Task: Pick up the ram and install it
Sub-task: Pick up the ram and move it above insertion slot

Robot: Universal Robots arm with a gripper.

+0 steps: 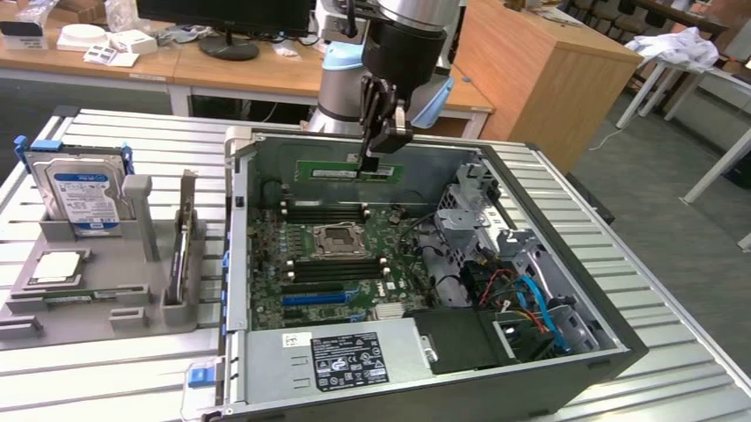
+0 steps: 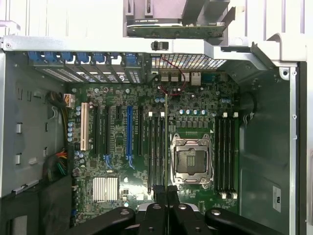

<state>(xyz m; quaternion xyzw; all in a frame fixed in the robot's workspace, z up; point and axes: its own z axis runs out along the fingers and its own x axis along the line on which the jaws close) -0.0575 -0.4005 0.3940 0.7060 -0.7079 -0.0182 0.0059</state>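
The fingers [image 1: 373,160] are clamped on the upper edge of the ram [image 1: 334,170], holding it on edge above the motherboard [image 1: 334,264] of the open computer case [image 1: 551,352]. On the counter [image 1: 105,387], a grey holder [image 1: 141,303] contains a hard drive [image 1: 83,189] and a processor chip [image 1: 59,266].

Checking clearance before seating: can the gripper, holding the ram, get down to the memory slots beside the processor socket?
Probably yes: the gripper is shut on the ram above the open case, and the memory slots look bare, no cable crossing them.
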